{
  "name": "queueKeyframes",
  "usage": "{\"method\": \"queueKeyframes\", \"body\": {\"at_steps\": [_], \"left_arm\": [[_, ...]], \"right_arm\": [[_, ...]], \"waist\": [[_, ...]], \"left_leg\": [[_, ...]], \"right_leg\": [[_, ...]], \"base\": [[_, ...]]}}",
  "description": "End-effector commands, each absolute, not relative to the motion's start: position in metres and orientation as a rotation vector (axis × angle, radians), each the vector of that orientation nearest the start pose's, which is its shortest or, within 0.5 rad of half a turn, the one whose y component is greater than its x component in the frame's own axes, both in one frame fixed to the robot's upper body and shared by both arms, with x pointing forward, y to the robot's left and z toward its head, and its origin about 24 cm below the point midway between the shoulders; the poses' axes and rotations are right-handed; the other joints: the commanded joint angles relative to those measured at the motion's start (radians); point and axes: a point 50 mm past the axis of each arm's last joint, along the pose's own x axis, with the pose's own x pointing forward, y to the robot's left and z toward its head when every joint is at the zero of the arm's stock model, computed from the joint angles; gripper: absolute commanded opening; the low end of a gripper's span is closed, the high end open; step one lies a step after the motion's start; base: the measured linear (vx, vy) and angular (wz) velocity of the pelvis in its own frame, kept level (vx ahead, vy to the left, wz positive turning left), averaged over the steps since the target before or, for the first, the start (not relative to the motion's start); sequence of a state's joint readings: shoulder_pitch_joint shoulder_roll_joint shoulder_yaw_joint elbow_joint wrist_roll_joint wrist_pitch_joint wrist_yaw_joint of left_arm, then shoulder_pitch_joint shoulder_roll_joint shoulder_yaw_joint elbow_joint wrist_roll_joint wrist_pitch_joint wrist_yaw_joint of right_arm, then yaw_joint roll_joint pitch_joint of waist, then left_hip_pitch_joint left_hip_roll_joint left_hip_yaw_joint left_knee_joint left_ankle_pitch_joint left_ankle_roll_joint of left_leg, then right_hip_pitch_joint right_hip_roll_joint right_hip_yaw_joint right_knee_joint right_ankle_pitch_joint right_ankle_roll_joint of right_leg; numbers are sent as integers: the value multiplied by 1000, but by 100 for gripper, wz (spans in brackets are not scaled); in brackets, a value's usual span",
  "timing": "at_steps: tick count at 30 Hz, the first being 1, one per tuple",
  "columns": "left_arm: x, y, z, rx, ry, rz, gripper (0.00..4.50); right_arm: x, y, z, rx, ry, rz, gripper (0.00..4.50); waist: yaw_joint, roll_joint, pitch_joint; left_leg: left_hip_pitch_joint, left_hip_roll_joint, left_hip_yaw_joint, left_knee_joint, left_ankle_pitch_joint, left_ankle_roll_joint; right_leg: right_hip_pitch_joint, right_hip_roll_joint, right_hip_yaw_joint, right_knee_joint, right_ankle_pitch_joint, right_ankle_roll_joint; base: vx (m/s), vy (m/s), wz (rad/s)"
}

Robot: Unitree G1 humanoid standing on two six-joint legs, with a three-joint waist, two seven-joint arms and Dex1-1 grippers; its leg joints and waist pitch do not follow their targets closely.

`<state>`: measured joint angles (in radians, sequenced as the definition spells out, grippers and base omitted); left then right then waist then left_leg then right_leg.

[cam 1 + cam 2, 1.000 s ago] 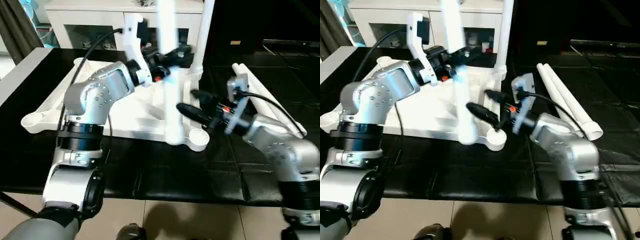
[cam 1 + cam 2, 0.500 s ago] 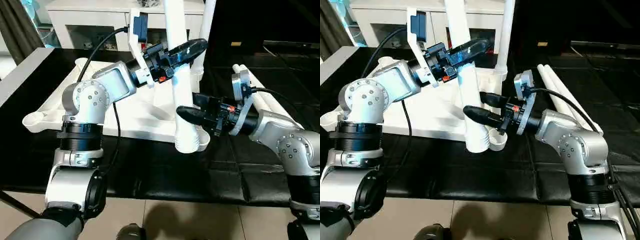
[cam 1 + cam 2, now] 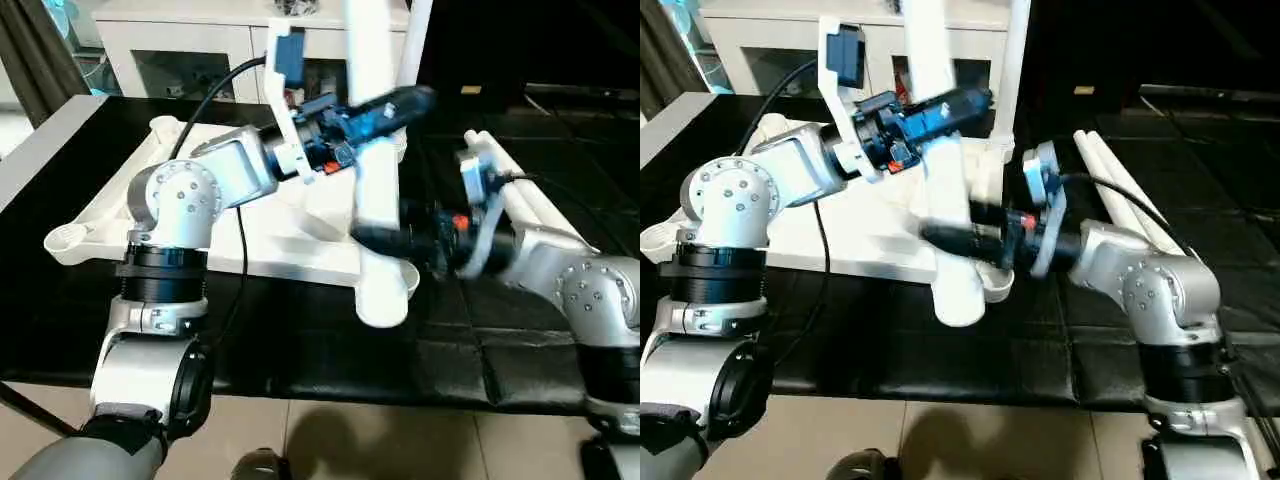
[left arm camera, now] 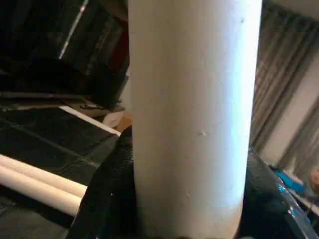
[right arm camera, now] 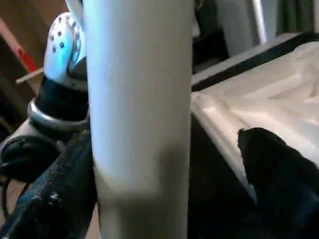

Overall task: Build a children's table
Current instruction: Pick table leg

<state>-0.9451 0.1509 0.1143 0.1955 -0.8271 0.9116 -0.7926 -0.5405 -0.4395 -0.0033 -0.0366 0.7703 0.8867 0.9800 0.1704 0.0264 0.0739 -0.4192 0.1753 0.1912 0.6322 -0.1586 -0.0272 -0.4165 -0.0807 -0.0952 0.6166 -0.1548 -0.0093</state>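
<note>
The white leg (image 3: 375, 190) stands nearly upright, its lower end over the near corner socket (image 3: 402, 277) of the upturned tabletop (image 3: 250, 225) on the black worktop (image 3: 300, 340). My left fingers (image 3: 385, 105) pinch it high up. My right fingers (image 3: 950, 237) are spread wide, one either side of it lower down. Two more legs (image 3: 1130, 210) lie beside my right arm.

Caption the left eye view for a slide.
Left gripper holds a white leg near the tabletop's corner socket; right gripper open around it.
</note>
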Motion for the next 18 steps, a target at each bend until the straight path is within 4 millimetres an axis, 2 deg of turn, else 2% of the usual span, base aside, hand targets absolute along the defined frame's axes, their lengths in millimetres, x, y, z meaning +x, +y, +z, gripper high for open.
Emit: {"method": "queueKeyframes", "body": {"at_steps": [1,6,13,18], "left_arm": [[323,62,248,-500,-14,-1431,179],[322,62,248,-499,-17,-1437,179],[321,61,249,-488,-28,-1444,179],[321,60,249,-488,-31,-1445,179]], "right_arm": [[291,-133,149,315,292,1305,391],[294,-132,145,322,312,1276,358],[293,-130,141,327,332,1272,297],[293,-130,140,326,333,1272,255]], "waist": [[0,-21,-92],[-3,-24,-92],[-1,-23,-95],[-1,-23,-94]], "left_leg": [[36,60,-32,-77,-188,3],[37,59,-32,-78,-209,-7],[36,59,-31,-77,-187,0],[35,59,-31,-76,-189,-1]], "right_leg": [[50,-89,53,-78,-343,-132],[49,-89,53,-82,-379,-118],[50,-87,53,-76,-325,-133],[51,-88,54,-77,-330,-135]], "base": [[0,0,0],[0,0,0],[0,0,0],[0,0,0]]}}
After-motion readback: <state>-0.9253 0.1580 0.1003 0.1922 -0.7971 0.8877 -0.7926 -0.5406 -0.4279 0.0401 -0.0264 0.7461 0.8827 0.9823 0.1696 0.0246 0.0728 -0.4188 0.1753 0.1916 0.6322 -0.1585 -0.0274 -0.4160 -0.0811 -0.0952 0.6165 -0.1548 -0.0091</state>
